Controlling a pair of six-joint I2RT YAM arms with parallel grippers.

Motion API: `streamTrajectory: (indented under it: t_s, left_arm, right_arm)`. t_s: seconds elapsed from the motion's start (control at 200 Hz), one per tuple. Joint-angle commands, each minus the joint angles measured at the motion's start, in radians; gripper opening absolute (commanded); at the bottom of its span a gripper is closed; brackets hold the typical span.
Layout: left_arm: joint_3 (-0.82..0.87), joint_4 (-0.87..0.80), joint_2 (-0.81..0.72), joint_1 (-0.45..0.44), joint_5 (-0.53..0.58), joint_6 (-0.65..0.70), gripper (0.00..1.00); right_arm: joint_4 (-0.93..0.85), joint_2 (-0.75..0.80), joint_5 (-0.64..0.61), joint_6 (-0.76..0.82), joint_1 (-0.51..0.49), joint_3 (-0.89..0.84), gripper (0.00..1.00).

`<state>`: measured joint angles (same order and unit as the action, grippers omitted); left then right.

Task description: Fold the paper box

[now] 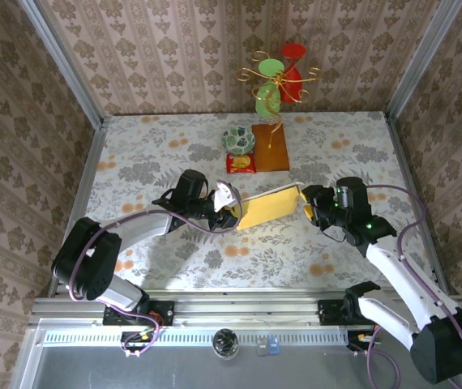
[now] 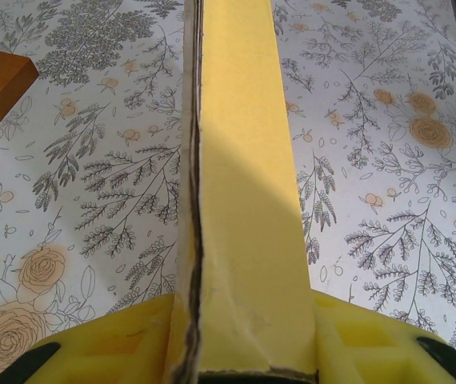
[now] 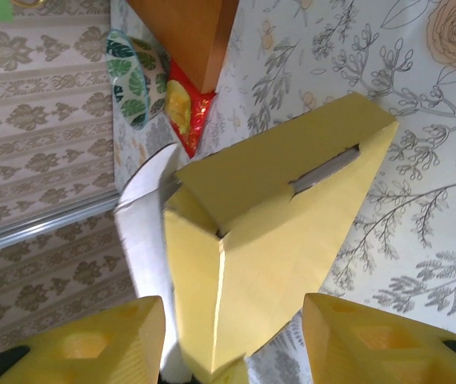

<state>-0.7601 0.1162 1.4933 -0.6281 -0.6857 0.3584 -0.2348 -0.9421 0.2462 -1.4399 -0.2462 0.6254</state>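
Position: the paper box (image 1: 267, 207) was partly formed and was carried just above the table (image 1: 174, 154) near its middle. It spanned between the two arms, well short of the orange-brown board (image 1: 270, 146) and the red packet (image 1: 241, 163).

Left gripper (image 2: 240, 364): closed on the near end of the box. The yellow fingers (image 2: 108, 356) pressed both faces of a narrow folded wall, with no gap visible on either side.

Right gripper (image 3: 228, 352): jaws apart, straddling the opposite end without clamping it. Bare table showed between the box and the right-hand finger (image 3: 372, 340). A loose white flap (image 3: 144, 240) hung out beside the other finger.

Handling assessment: the card appeared thin and light. It was judged stiff along its creases but easily buckled across open panels. A shallow wrinkle and a rough cut edge showed close to the left grip, which suggests the material marks under pressure. The surface looked smooth, so some slip was considered possible.

Recommended hold: on doubled walls and folded corners, close to a crease, with moderate squeeze. The slotted panel (image 3: 324, 170) and the free flap were judged poor places to grip.
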Motion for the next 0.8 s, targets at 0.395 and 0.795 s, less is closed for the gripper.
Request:
streamTrajectory:
  t_s: [0.395, 0.795]
  left_arm:
    - [-0.056, -0.101, 0.006, -0.015, 0.005, 0.011, 0.36]
    - [-0.069, -0.113, 0.015, -0.049, 0.075, 0.019, 0.41]
  right_arm:
    - [0.115, -0.192, -0.019, -0.019, -0.049, 0.018, 0.47]
    - [0.011, -0.285, -0.025, -0.01, -0.047, -0.004, 0.36]
